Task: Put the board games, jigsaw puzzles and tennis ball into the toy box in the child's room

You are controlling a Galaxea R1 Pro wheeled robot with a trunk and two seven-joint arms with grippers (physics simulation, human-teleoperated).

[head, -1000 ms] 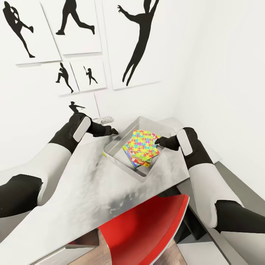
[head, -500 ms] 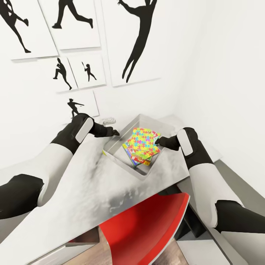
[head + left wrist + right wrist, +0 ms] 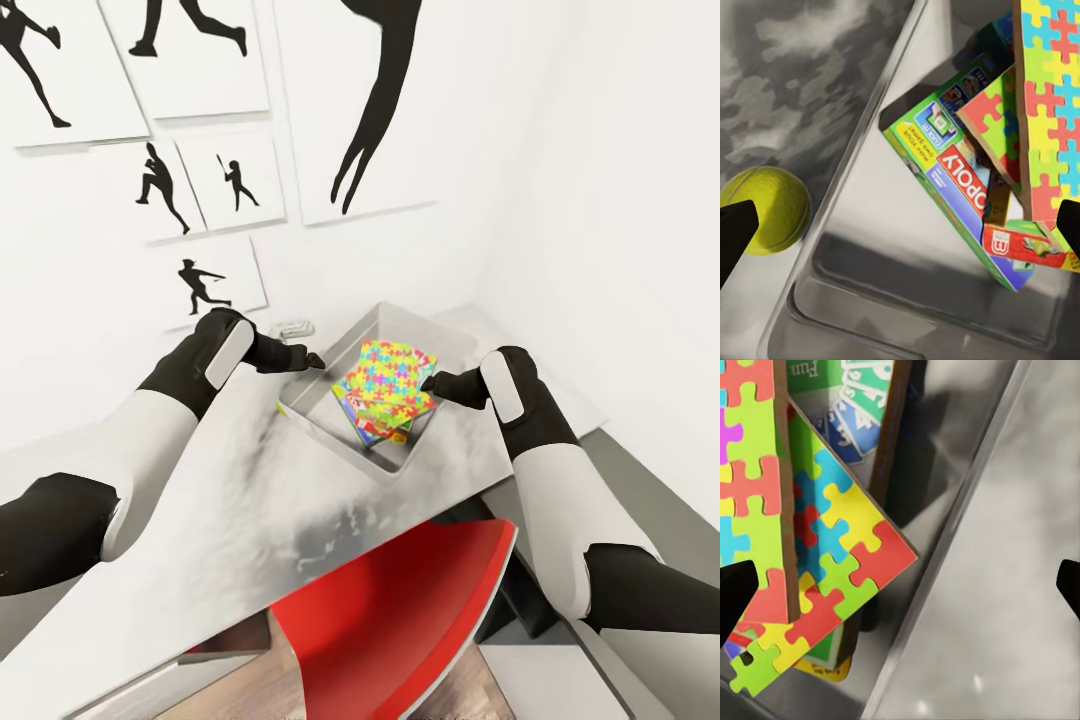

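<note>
The grey toy box [image 3: 335,440] sits on the table by the corner wall. Inside it lie two colourful jigsaw puzzles [image 3: 391,379] stacked on board games [image 3: 372,428]. My left gripper [image 3: 313,360] hovers open at the box's left rim, and my right gripper [image 3: 428,383] hovers open at its right rim. In the left wrist view the left gripper [image 3: 900,229] is open over the box wall [image 3: 870,150], with the yellow tennis ball [image 3: 769,208] outside on the table and a Monopoly box [image 3: 964,199] inside. In the right wrist view the right gripper [image 3: 900,589] is open beside the puzzles [image 3: 844,536].
The marbled grey table [image 3: 230,500] reaches into the room's corner. A red chair [image 3: 390,620] stands against its near edge. A small white object [image 3: 293,326] lies at the table's back by the wall. Silhouette posters [image 3: 205,285] hang on the wall behind.
The whole picture has shifted a little, so the camera moved. The left gripper has edged slightly toward the box rim. The right arm and the toys stay put.
</note>
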